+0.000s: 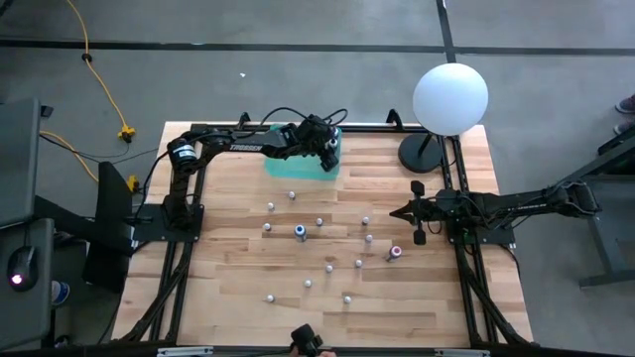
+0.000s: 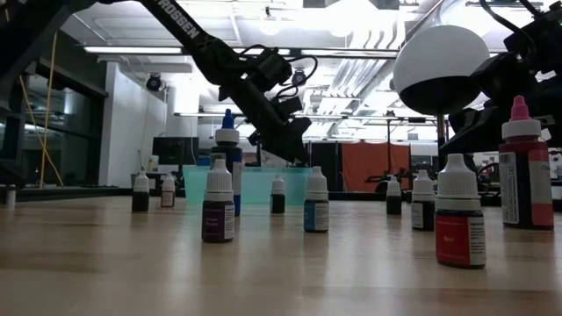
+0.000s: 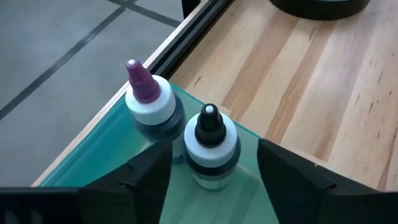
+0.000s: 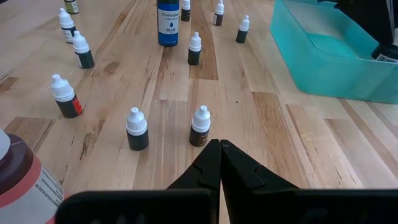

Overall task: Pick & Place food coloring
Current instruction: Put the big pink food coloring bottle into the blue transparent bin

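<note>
wooden table (image 1: 238, 297), left tool (image 3: 214, 177) spread around black-tipped bottle (image 3: 210, 146) in teal tray (image 3: 93, 168), right tool (image 4: 219, 163) pressed together

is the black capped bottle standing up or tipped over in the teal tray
Upright: the black-capped bottle stands cap-up in the teal tray, between the open left gripper.

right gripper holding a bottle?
No. The right gripper has its fingers pressed together on nothing, with the nearest food coloring bottle standing apart ahead of it.

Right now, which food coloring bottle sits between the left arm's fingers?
The black-tipped bottle inside the teal bin; its purple-tipped neighbour stands just outside the open fingers.
</note>
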